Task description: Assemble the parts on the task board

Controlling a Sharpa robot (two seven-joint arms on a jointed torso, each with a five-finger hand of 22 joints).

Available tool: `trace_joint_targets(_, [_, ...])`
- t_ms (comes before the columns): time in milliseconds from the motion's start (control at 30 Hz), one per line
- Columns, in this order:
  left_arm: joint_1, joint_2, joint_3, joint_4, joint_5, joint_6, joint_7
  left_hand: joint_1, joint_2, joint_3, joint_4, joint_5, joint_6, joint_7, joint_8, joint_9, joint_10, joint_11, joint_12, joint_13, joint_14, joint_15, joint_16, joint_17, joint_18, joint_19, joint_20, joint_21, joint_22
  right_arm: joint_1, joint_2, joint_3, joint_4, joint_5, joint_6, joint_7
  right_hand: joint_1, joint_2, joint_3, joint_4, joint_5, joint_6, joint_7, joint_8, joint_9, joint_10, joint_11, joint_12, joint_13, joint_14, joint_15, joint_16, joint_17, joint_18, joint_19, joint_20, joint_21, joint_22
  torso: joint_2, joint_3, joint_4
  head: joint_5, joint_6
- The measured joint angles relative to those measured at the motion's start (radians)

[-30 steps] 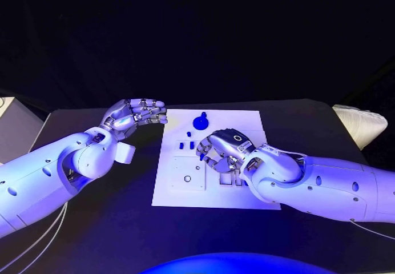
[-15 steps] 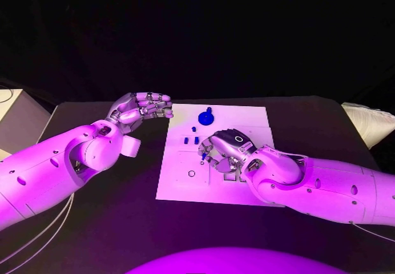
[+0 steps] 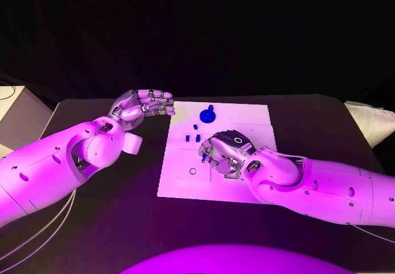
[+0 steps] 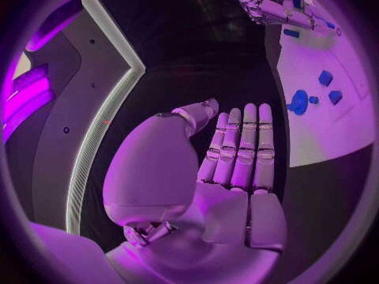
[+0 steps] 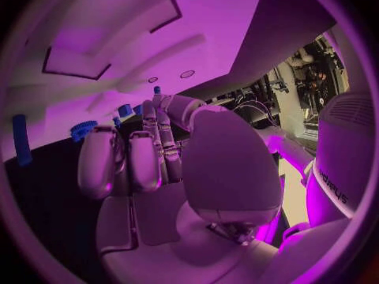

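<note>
Hovering mid-frame over the board (image 3: pixel 182 182), the right hand (image 3: pixel 222 151) stays curled, grasp unclear; left hand (image 3: pixel 141 106) remains empty, upper left; little progress.

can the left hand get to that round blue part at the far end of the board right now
Probably yes. The left hand hovers beside the task board, holding nothing, and the round blue part lies uncovered near it. The right hand works nearer the board's middle, out of that path.

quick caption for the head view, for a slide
Right hand works low over the white task board while left hand hovers off its far left corner, beside the round blue part.
</note>
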Motion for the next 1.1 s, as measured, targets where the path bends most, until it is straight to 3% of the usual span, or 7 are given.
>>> trace_joint_targets(1100, [0.0, -0.006, 0.0, 0.006, 0.0, 0.0, -0.001, 0.0, 0.0, 0.0, 0.0, 0.0, 0.0, 0.0, 0.0, -0.002, -0.004, 0.004, 0.0, 0.0, 0.0, 0.0, -0.004, 0.001, 0.0, 0.0, 0.0, -0.004, -0.005, -0.019, 0.034, 0.0, -0.044, -0.063, -0.001, -0.021, 0.001, 0.001, 0.003, -0.003, 0.0, -0.001, 0.001, -0.004, 0.001, 0.001, -0.001, -0.004, 0.0, 0.0, 0.0, 0.0, -0.002, 0.0, 0.0, 0.0, 0.0, -0.001, 0.0, -0.0005, 0.0004, 0.005, -0.013])
